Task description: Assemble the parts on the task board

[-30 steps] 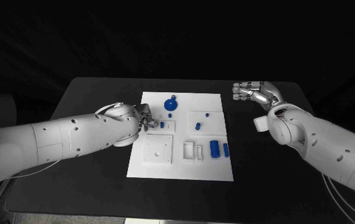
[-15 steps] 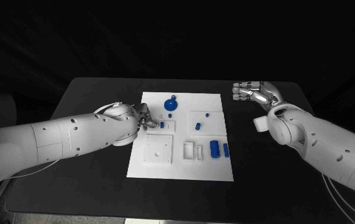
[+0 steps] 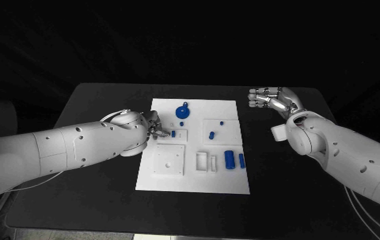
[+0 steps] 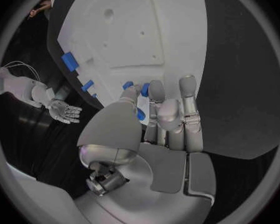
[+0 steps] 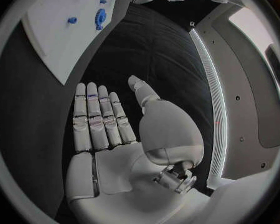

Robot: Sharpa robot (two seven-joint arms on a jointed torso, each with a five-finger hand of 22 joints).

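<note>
The left hand [image 3: 154,128] pinches a small blue part [image 3: 173,133] at the task board [image 3: 198,182]'s left edge, the peg upright over its square fixture. The right hand [image 3: 269,98] hovers open and empty, well off right.

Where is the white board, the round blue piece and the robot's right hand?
task board [image 3: 194,184], head view, bare near edge.
round blue piece [image 3: 182,112], head view, its middle.
right hand [image 3: 267,98], head view, middle of the hand.

Matt white task board [image 3: 194,182], plastic-looking
</note>
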